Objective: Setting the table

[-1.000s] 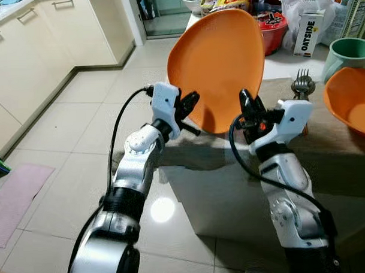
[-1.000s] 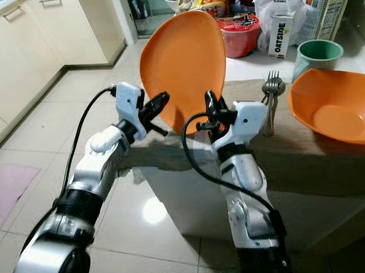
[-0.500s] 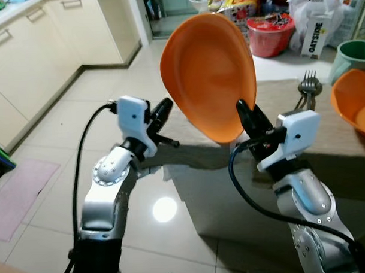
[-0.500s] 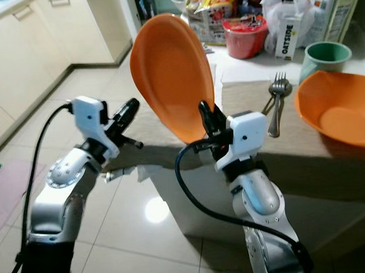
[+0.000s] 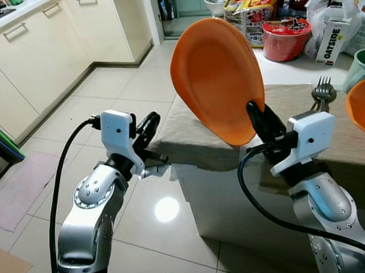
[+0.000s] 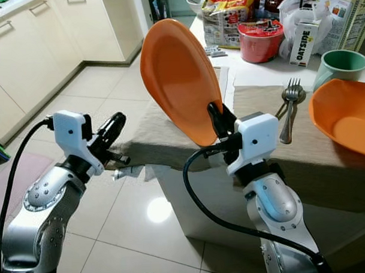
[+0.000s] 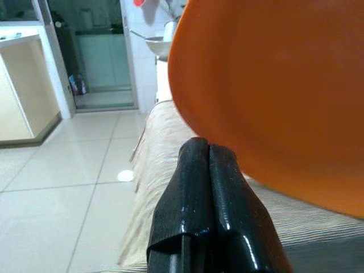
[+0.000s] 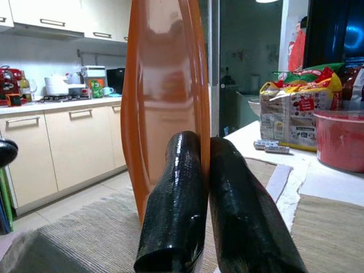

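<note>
Pale kitchen tiles and cream cabinets surround a table draped with a beige woven cloth. Above that cloth's near edge an orange plate is held almost upright by the right gripper — its two black fingers are pinched together on the plate's lower rim. Left of the plate, off the table's corner and over the floor, the left gripper is seen with its fingers pressed together and nothing between them. Right of the plate, on the cloth, lie a fork, a spoon and an orange bowl — behind the bowl a green cup stands.
</note>
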{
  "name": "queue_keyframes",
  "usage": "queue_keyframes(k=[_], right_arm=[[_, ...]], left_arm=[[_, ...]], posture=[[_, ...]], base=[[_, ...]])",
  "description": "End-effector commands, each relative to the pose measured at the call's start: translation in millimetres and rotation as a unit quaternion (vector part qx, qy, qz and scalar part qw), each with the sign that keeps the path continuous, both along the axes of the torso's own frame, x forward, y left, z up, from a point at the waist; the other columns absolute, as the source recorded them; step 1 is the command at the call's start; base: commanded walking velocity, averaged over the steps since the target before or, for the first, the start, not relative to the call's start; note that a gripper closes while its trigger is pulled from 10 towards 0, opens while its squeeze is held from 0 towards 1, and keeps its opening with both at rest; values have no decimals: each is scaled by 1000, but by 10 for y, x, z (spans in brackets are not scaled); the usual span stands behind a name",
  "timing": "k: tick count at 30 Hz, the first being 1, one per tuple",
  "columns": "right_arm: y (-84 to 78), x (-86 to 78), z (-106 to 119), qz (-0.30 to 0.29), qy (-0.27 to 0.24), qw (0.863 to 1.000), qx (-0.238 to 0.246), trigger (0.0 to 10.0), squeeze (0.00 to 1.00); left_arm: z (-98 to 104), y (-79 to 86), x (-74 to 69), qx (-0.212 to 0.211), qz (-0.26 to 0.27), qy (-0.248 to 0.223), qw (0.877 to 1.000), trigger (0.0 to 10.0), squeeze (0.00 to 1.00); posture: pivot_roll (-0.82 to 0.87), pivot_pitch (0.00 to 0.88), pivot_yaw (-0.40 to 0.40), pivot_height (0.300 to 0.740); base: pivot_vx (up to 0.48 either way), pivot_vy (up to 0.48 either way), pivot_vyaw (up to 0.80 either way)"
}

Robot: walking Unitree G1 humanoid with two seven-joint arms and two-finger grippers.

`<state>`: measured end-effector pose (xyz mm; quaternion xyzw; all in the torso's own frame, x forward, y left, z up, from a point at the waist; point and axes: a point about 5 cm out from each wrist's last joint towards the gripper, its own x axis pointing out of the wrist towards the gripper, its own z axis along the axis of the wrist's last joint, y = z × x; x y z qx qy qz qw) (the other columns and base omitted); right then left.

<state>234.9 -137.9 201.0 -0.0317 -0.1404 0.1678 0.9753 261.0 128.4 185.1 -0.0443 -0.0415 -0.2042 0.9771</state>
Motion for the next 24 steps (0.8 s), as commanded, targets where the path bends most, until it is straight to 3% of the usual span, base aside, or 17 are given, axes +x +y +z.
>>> queue_keyframes(k=[1,9,16,24], right_arm=[[0,-11,73,2,-22,1000,3,0,0],[-115,83,269,-19,-71,997,5,0,0],[-131,110,304,-20,-78,997,9,0,0],[-140,157,493,-19,-110,994,13,0,0]], left_arm=[[51,34,-20,-1,12,-7,1000,10000,0],[72,17,-10,-8,13,-5,1000,10000,0],[68,24,4,-14,14,-2,1000,10000,0],[62,26,18,-17,18,1,1000,10000,0]], posture=[[-228,0,157,740],[-233,0,146,740],[-234,0,145,740],[-232,0,141,740]], base=[[0,0,0],[0,0,0],[0,0,0],[0,0,0]])
